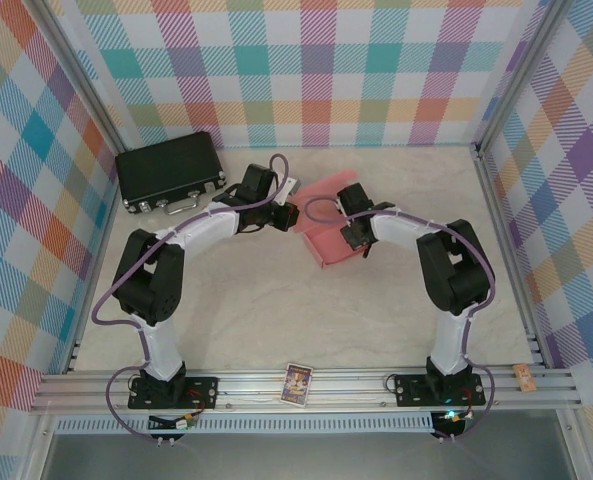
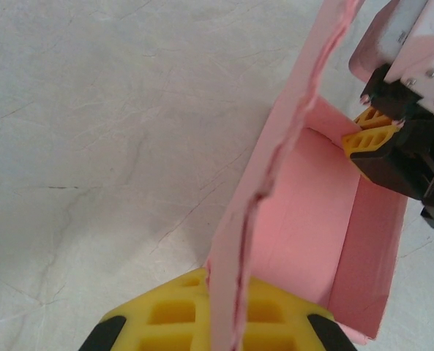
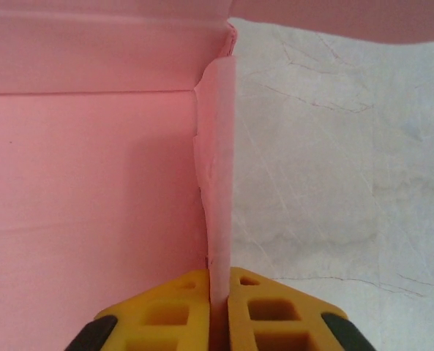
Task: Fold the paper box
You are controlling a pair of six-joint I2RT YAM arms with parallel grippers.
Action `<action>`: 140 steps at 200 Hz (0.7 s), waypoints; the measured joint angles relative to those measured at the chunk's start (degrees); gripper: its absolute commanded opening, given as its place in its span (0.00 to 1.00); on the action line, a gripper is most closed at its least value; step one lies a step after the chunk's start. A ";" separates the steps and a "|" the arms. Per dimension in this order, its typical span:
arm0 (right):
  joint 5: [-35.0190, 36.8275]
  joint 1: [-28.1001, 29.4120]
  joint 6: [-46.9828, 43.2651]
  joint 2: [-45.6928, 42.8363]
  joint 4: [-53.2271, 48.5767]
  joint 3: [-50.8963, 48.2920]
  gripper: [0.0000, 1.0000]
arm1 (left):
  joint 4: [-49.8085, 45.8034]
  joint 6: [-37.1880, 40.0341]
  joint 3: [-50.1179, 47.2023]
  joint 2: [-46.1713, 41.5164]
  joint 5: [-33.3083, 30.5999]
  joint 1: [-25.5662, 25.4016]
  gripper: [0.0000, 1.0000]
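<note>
Standing partly folded on the marbled table [image 1: 276,310], the paper box [image 1: 328,243] is showing as plain salmon-pink thin cardboard, with a flat floor and thin walls rising along its sides. It is lying between the two grippers, and each of them is biting one of its walls.

The left gripper [image 2: 220,292] is clenching on a raised side wall. Its yellow fingers [image 2: 169,311] are pressing together, and the wall's layered, slightly ragged top edge is running out from between them, straight ahead of the tips. To the right of those fingers the box's floor is lying open, with a lower wall closing it in on its far side. To their left, bare table is spreading away.

The right gripper [image 3: 218,292] is likewise pinching a thin upright panel, its yellow fingers [image 3: 264,303] sitting nearly closed with just the cardboard's thickness between them. The panel is running forward from the tips to a corner where it is meeting another wall. Left of the fingers the pink floor and a creased wall are lying; right of them the pale table is showing. In the left wrist view this gripper's yellow tips are gripping at the box's far corner, ahead and to the right of the left fingers.
</note>
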 measured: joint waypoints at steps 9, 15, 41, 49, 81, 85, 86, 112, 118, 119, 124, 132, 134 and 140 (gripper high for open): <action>-1.44 -0.66 0.11 -0.15 -0.20 0.00 0.18 | 0.00 0.37 0.00 0.02 0.13 0.09 0.00; -2.47 -1.07 0.28 -0.20 -0.39 0.00 0.21 | 0.00 0.68 0.00 0.04 0.37 0.15 0.00; -5.77 -2.25 0.79 -0.20 -1.95 0.00 0.29 | -0.20 1.79 0.00 0.04 0.96 0.44 0.00; -6.23 -2.54 0.79 -0.20 -2.08 0.00 0.30 | -0.22 2.21 0.00 0.04 1.29 0.52 0.00; -7.89 -3.23 2.16 -0.20 -2.64 0.20 0.35 | -0.24 3.50 0.00 0.04 1.88 0.59 0.00; -8.07 -3.30 2.16 -0.20 -2.64 0.24 0.36 | -0.24 3.67 0.00 0.04 1.92 0.59 0.00; -8.13 -3.34 2.25 -0.20 -2.67 0.28 0.36 | -0.24 3.67 0.00 0.04 1.90 0.59 0.00; -9.44 -3.45 2.54 -0.20 -2.64 1.03 0.37 | -0.24 4.33 0.00 0.04 1.90 0.59 0.00; -9.64 -3.43 2.67 -0.20 -2.60 1.20 0.37 | -0.24 4.52 0.00 0.04 1.92 0.59 0.00; -9.66 -3.43 2.67 -0.20 -2.60 1.22 0.37 | -0.24 4.55 0.00 0.04 1.92 0.59 0.00; -9.79 -3.45 2.82 -0.20 -2.60 1.40 0.37 | -0.24 4.74 0.00 0.04 1.92 0.59 0.00; -9.88 -3.45 3.15 -0.20 -2.54 1.60 0.37 | -0.24 4.98 0.00 0.04 1.92 0.59 0.00; -9.88 -3.45 3.23 -0.20 -2.54 1.64 0.37 | -0.24 4.98 0.00 0.04 1.90 0.59 0.00; -9.97 -3.45 3.52 -0.20 -2.40 1.73 0.36 | -0.24 5.16 0.00 0.04 1.92 0.59 0.00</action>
